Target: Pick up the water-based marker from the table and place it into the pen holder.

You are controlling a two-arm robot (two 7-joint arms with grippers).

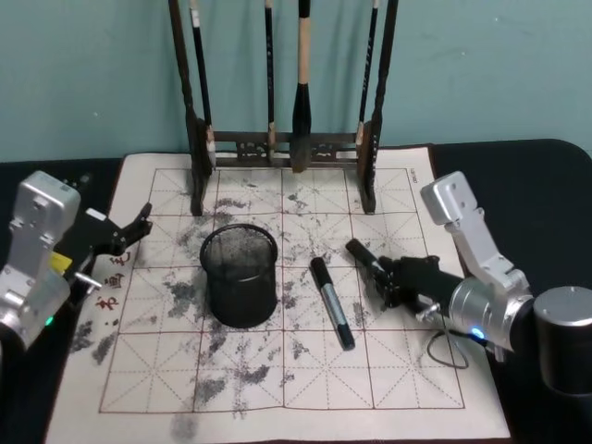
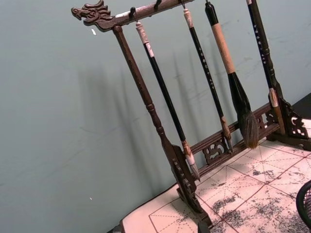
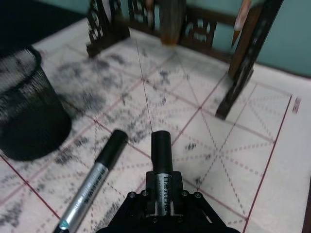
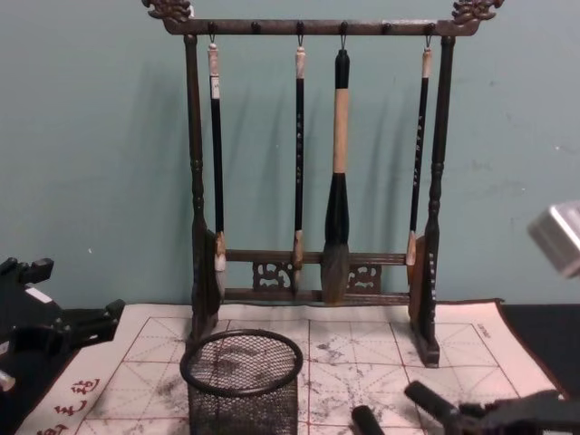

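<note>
One water-based marker (image 3: 161, 150) is pinched in your right end effector (image 1: 388, 277), so raise it clear of the loose marker (image 1: 331, 303) alongside, then lower it into the pen holder (image 1: 239, 277) beyond.

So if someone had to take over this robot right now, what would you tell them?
Right tool: shut on a marker, low over the table, right of the pen holder.
Left tool: open, idle at the table's left side.
A second marker lies on the table between pen holder and right tool.
Done: one marker gripped. Left: carry it over the pen holder and drop it in.
</note>
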